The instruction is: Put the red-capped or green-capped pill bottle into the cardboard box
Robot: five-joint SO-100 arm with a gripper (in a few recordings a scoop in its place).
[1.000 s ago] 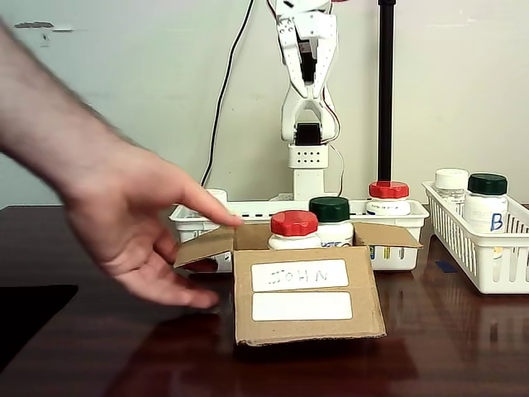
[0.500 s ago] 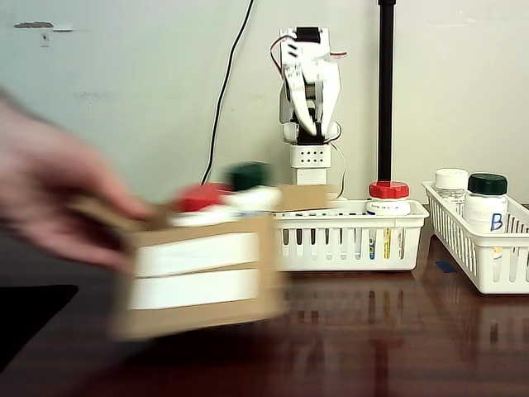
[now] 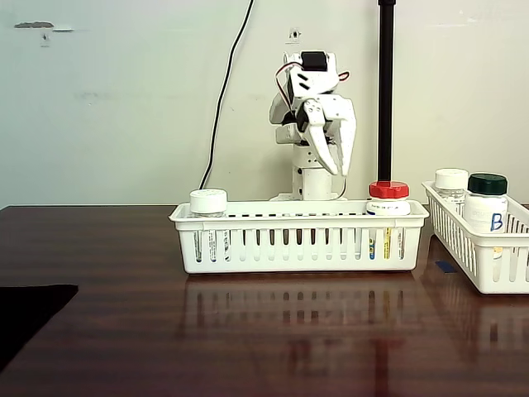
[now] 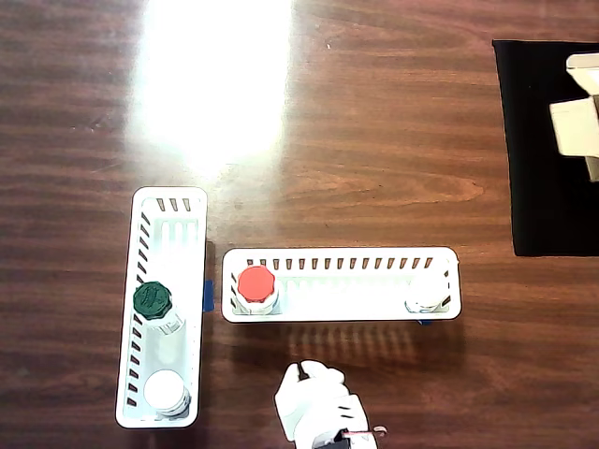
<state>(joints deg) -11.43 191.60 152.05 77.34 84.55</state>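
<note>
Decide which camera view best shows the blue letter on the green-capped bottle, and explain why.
The fixed view: the green-capped bottle stands side-on in the right-hand basket, its blue "B" facing the camera. The overhead view shows just its dark green cap, no letter.

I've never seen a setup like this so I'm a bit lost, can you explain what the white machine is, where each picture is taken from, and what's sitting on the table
The white machine is a small robot arm with a two-finger gripper at its tip, hanging folded above the table and holding nothing. I cannot tell from here whether the fingers are open.

One picture comes from a fixed camera at table height, facing the arm. The other looks straight down from above; there the arm sits at the bottom edge.

On the dark wooden table are two white slotted baskets. The long basket in front of the arm holds a red-capped bottle at one end and a white-capped bottle at the other. The second basket holds a green-capped bottle marked B and another white-capped one.

In the overhead view, a black mat lies at the far corner with something pale on it.
</note>
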